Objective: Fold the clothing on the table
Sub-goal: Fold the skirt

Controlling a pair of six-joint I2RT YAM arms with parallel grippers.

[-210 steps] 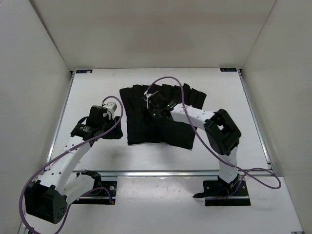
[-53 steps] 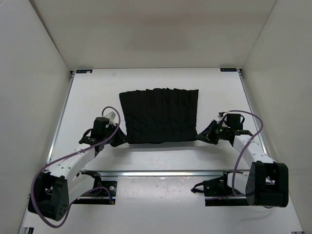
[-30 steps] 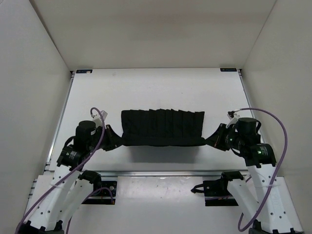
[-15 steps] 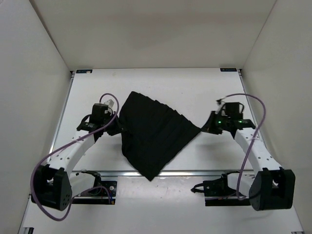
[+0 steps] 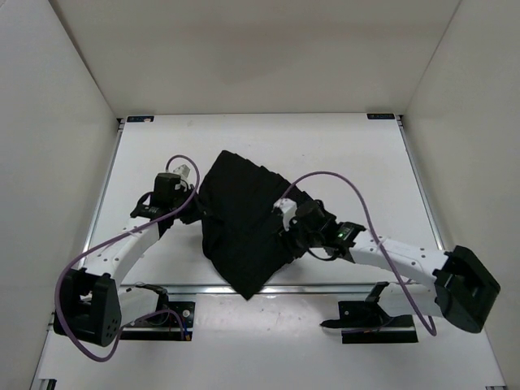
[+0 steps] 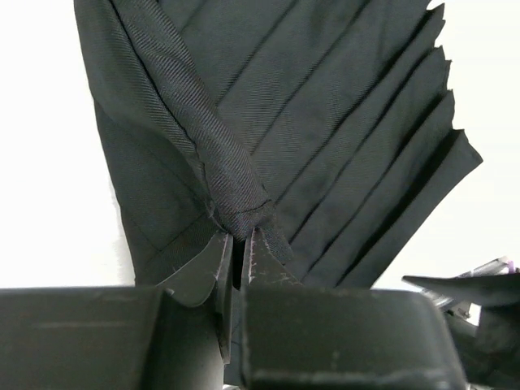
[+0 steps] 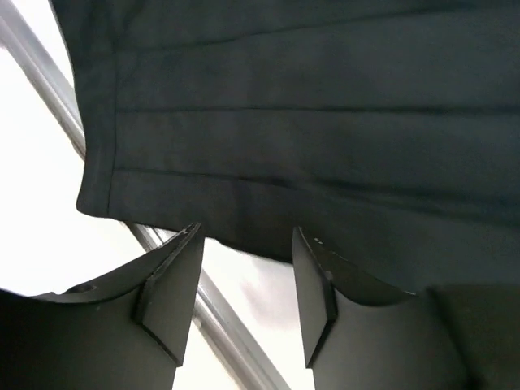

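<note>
Black pleated fabric garment (image 5: pixel 240 227) sprawls diagonally across white tabletop (image 5: pixel 357 154), between both claws; left claw (image 6: pixel 237 244) pinched tight on bunched corner; right claw (image 7: pixel 245 244) spread wide, empty, garment hem just ahead

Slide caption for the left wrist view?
Left gripper pinches a rolled edge of the pleated black clothing over the white table.

The left arm (image 5: pixel 122 248) reaches forward from its base with the elbow bent. The left tool (image 6: pixel 237 242) has its jaws pressed together on a bunched fold of the clothing (image 6: pixel 325 122). The right arm (image 5: pixel 398 254) stretches low toward the left. The right tool (image 7: pixel 246 234) has its fingers parted and grips nothing.
</note>
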